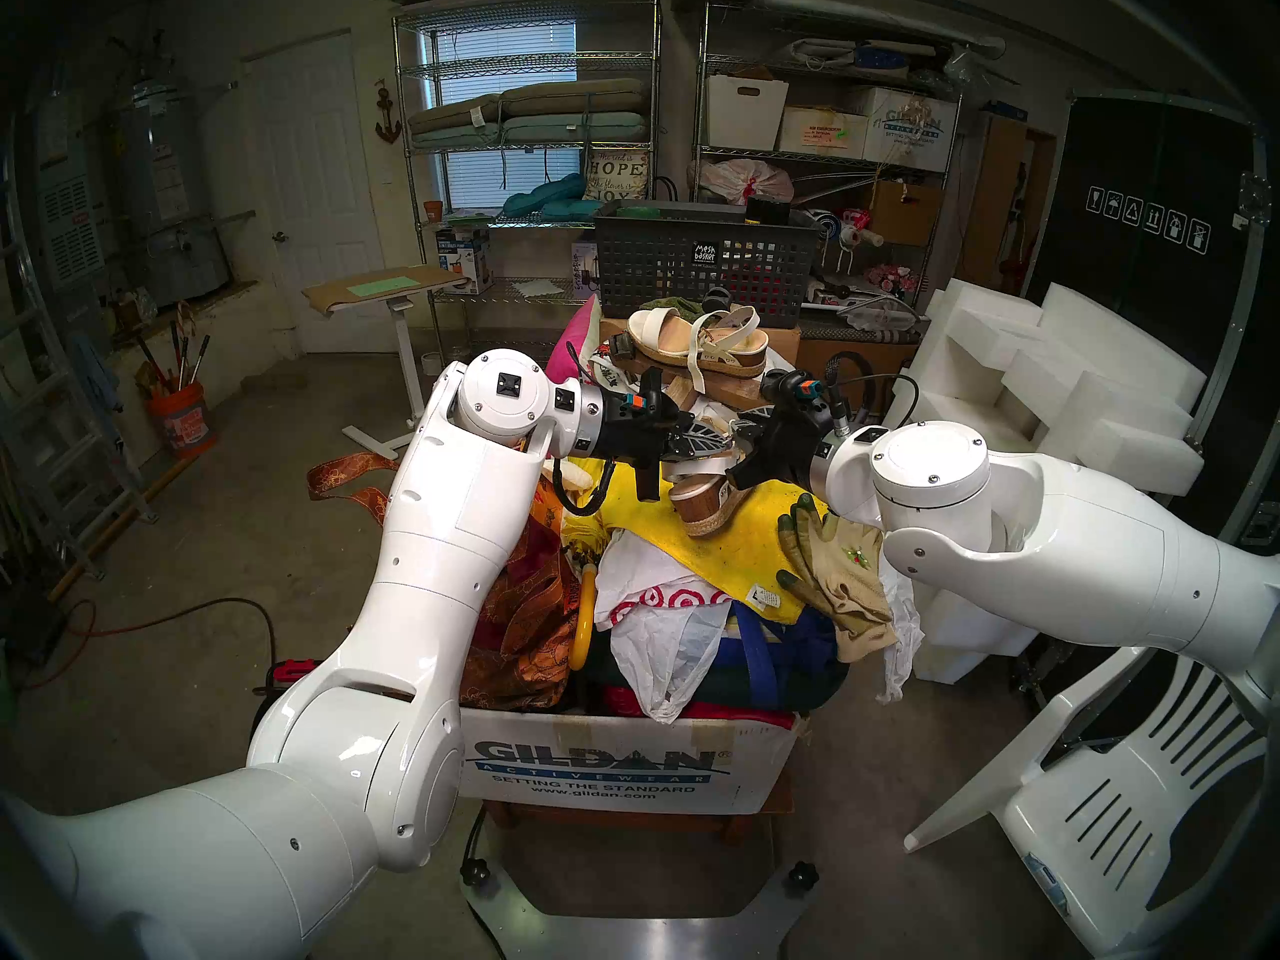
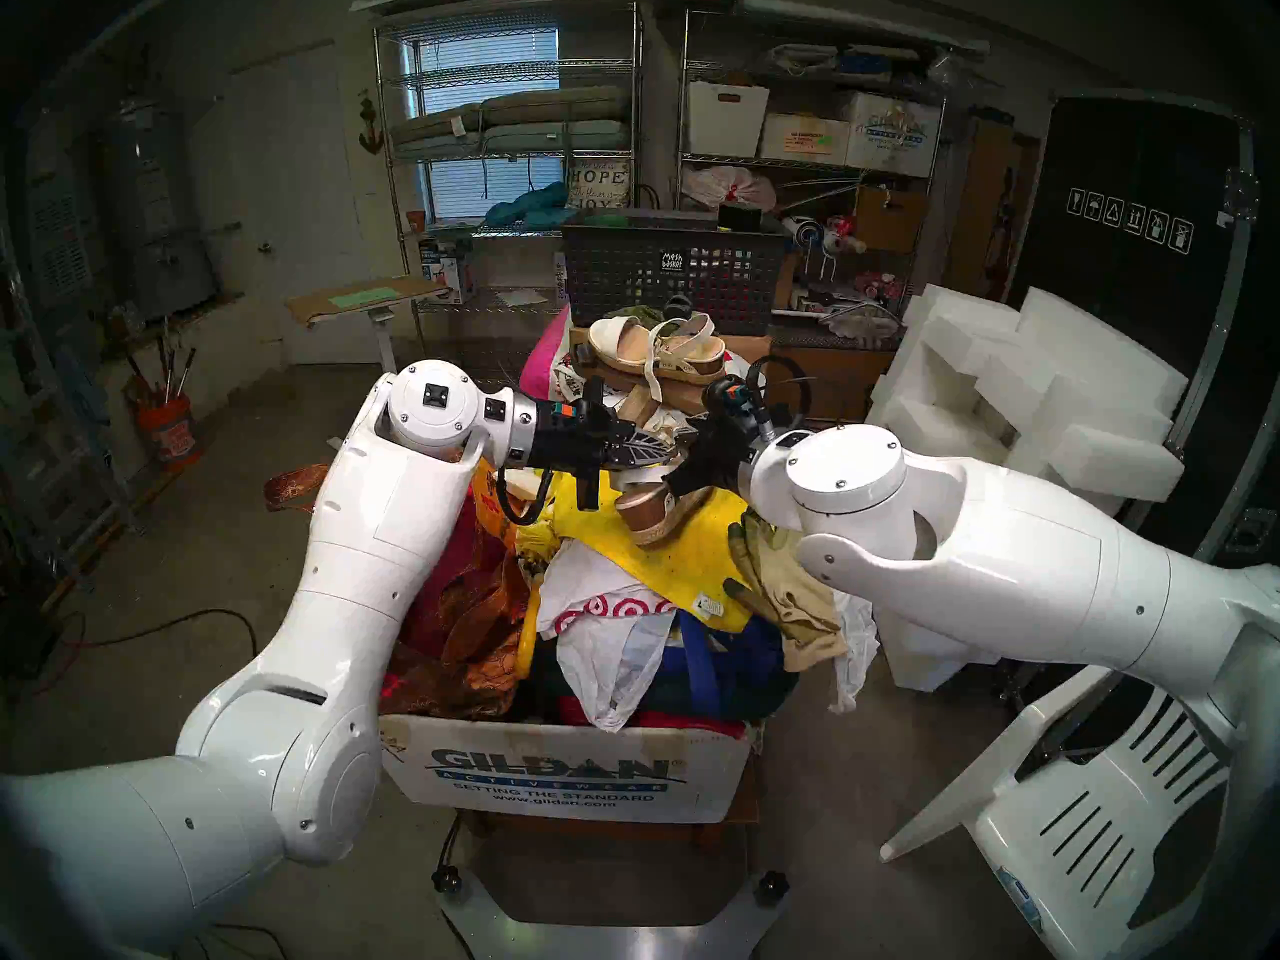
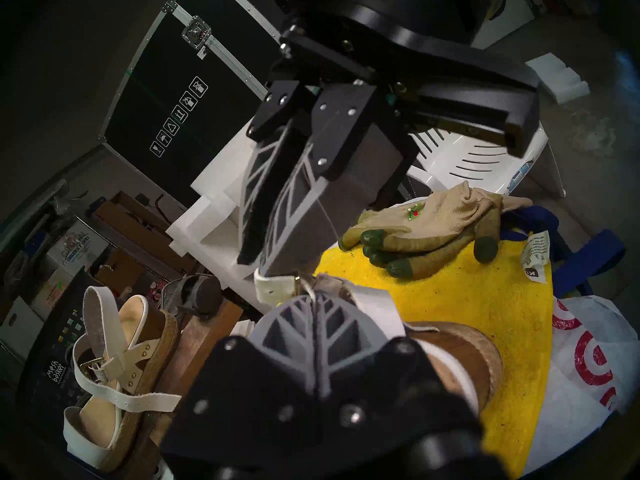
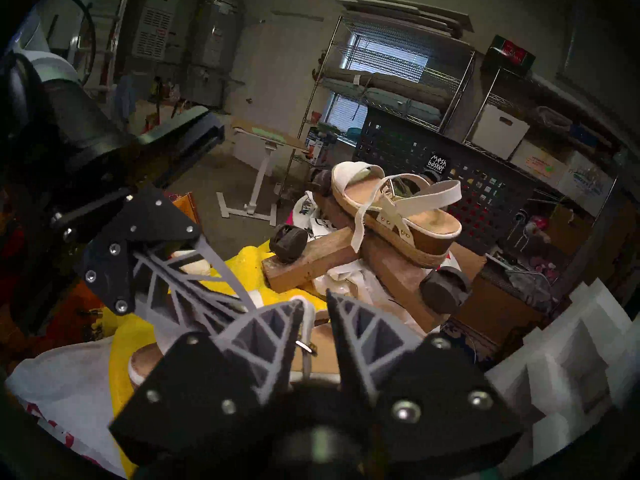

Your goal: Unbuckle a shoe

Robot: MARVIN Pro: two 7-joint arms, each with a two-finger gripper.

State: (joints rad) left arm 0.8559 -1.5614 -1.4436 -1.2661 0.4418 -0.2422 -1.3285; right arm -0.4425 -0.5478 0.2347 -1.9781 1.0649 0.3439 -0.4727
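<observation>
A cluttered garage: concrete floor [image 1: 228,522], wire shelving [image 1: 526,148] before a blinded window [image 1: 505,58], white door [image 1: 312,169].

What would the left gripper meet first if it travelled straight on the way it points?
The right gripper. The left gripper, shut on the sandal strap, points at the right gripper's slightly parted tips just beyond the strap end. Depth is hard to judge, but little seems to separate them.

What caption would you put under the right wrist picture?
Right gripper, fingers parted, hovers by the sandal's buckle while its twin sandal rests on wooden blocks behind.
</observation>
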